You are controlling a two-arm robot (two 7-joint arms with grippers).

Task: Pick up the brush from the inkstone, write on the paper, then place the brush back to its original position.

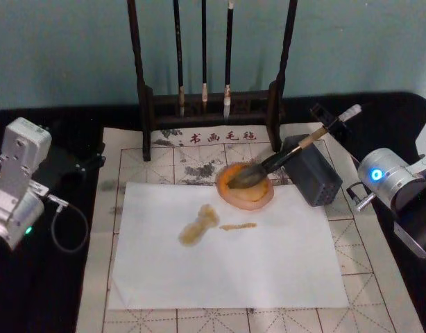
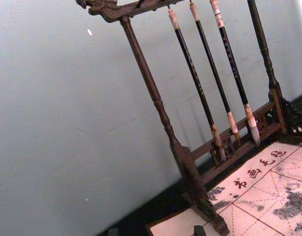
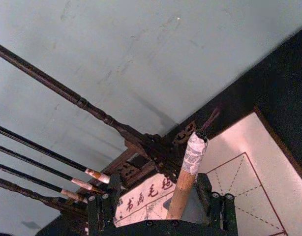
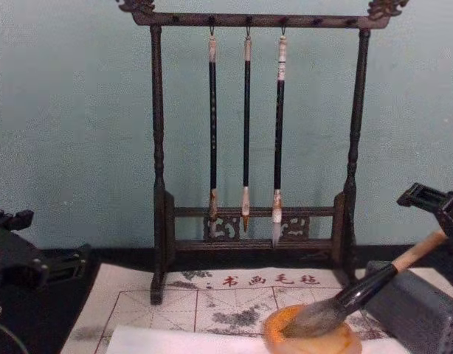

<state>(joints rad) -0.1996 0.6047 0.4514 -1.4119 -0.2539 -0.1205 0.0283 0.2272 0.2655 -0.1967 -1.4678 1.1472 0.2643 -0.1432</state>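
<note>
Brush (image 1: pixel 286 155): bristles in inkstone (image 1: pixel 245 186), handle leaning on grey block (image 1: pixel 313 172), far right. Right gripper (image 3: pixel 183 196) fingers open around the stiff, light wooden handle, not gripping it; bristles soft. Left gripper's fingers: open, empty.

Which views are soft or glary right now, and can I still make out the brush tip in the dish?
Head view: slightly soft, with blue glare on the right arm's light; the brush tip shows dark in the dish. Chest view: sharper, bristles clearly resting in the dish, even light. Right wrist view: the handle near the right claw is clear. Left wrist view: the rack is sharp but tilted.
</note>
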